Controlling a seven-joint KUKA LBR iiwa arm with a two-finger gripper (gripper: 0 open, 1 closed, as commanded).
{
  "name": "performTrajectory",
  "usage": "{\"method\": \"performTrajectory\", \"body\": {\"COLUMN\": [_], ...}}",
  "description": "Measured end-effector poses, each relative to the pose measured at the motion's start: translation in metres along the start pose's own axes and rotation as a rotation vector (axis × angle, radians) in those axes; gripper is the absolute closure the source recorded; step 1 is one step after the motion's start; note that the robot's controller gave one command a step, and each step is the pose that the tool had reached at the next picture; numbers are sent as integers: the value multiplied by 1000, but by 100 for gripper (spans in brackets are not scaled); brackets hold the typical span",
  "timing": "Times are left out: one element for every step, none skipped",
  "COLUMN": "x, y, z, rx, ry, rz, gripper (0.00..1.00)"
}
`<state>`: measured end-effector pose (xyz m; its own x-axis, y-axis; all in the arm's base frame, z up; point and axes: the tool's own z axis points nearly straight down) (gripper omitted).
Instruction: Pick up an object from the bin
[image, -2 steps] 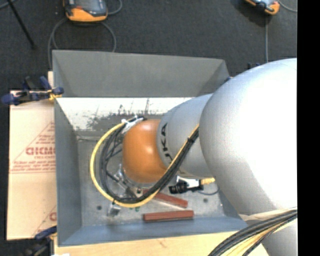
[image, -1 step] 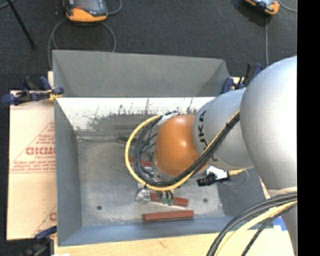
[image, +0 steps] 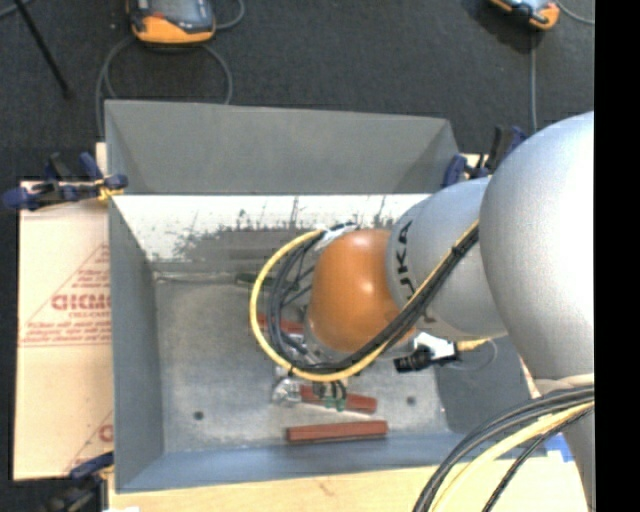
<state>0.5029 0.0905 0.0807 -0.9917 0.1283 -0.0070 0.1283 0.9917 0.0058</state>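
My gripper (image: 297, 381) hangs low over the bin floor, near the front middle, mostly hidden under the arm's orange cover. Right beside it, to the right, lies a small red and green elongated thing (image: 346, 402). A flat reddish-brown bar (image: 337, 432) rests lengthwise just in front of that, close to the bin's front wall. A small pale, silvery piece (image: 284, 394) sits at the gripper's lower left; whether the gripper touches it is hidden. A red piece (image: 291, 328) peeks out behind the cables left of the cover.
The arm reaches in from the right and hides the bin's right half. Yellow and black cables loop around the orange cover. Bare grey floor stretches across the bin's left side, and the back wall slopes up behind.
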Motion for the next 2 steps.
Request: {"method": "performTrajectory", "body": {"x": [1, -2], "y": [-1, -1], "z": [-36, -73], "rx": [6, 3], "ry": [11, 1], "rz": [4, 10], "gripper": [100, 100]}}
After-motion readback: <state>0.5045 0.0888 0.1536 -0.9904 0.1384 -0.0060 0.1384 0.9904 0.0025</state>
